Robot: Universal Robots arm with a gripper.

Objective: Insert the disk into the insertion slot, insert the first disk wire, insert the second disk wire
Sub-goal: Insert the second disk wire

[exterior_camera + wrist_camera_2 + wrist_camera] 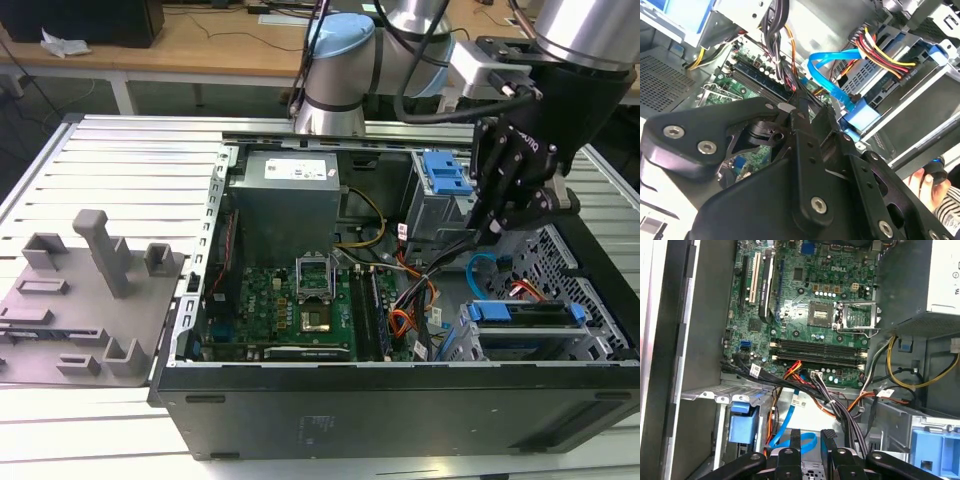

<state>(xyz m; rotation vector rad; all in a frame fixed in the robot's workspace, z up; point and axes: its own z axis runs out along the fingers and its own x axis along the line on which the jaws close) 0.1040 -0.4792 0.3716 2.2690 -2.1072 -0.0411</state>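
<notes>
While the gripper (497, 225) hangs over the cables in the exterior view, the disk (528, 313) sits in the slot (590, 335). In the first wrist view, its fingers (796, 441) stand slightly apart, holding nothing. In the second wrist view, the blue wire (829, 75) loops close enough to snag.

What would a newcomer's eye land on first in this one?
The open computer case with its green motherboard in the middle of the exterior view, and the black gripper reaching into it at that view's right. Just below the gripper the blue cable loops up from the disk, which sits in its blue frame inside the silver cage. In the second wrist view, the cable runs close by the gripper's fingers.
</notes>
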